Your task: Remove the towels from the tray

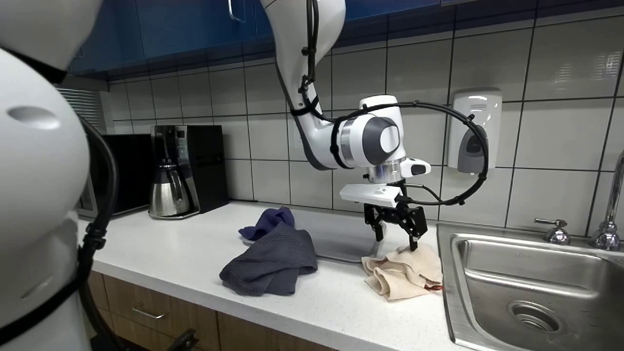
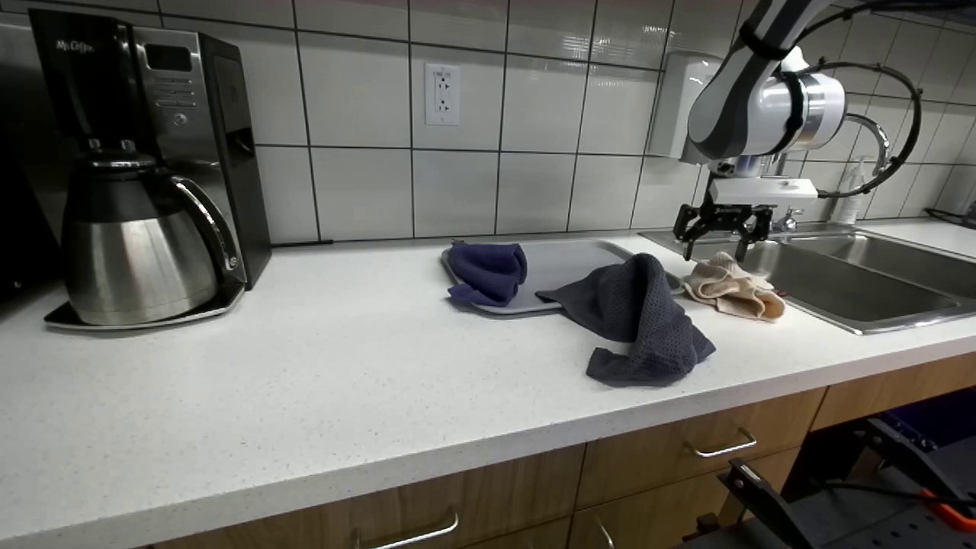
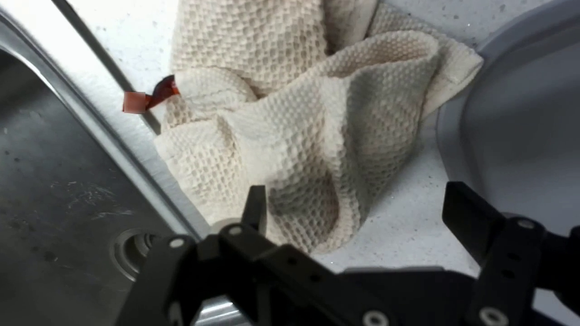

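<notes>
The grey tray (image 1: 343,239) lies on the counter against the wall; it also shows in an exterior view (image 2: 568,259) and the wrist view (image 3: 525,136). A navy towel (image 1: 270,222) (image 2: 488,271) sits on its far end from the sink. A dark grey towel (image 1: 273,258) (image 2: 648,328) drapes from the tray's front edge onto the counter. A cream towel (image 1: 407,273) (image 2: 732,290) (image 3: 281,136) lies crumpled on the counter between tray and sink, one corner at the tray's rim. My gripper (image 1: 396,243) (image 2: 715,255) (image 3: 355,199) is open above the cream towel's wall-side edge, holding nothing.
The metal sink (image 1: 456,312) (image 2: 862,320) borders the cream towel, whose red tag (image 3: 163,90) reaches over the sink's rim. A faucet (image 1: 607,234) and soap dispenser (image 1: 475,131) are by the wall. A coffee maker (image 1: 200,165) (image 2: 152,168) stands at the counter's opposite end.
</notes>
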You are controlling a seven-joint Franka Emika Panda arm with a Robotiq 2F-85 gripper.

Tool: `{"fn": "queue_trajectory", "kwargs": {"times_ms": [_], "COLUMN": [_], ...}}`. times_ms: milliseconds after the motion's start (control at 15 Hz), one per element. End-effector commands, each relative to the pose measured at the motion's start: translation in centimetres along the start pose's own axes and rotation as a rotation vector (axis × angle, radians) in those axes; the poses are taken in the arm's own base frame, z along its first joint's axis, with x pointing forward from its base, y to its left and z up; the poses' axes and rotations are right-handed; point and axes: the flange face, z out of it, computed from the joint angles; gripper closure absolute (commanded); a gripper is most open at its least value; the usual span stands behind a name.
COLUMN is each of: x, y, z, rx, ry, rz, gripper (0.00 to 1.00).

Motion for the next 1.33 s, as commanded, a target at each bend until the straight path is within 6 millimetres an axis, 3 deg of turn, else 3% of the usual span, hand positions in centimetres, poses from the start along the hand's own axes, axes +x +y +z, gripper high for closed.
{"fn": "queue_trajectory", "kwargs": {"times_ms": [0,333,1267], "x": [-0.7,-1.0,-2.3], "y": [-1.2,-3.9,-15.8], "z": [-2.4,-4.3,-7.8], "rx": [0.010,0.039,0.140], "ry": [0.031,0.055,0.109], "rz": [-0.026,-0.070,-0.275], "gripper": [0.00,0.00,0.00]}}
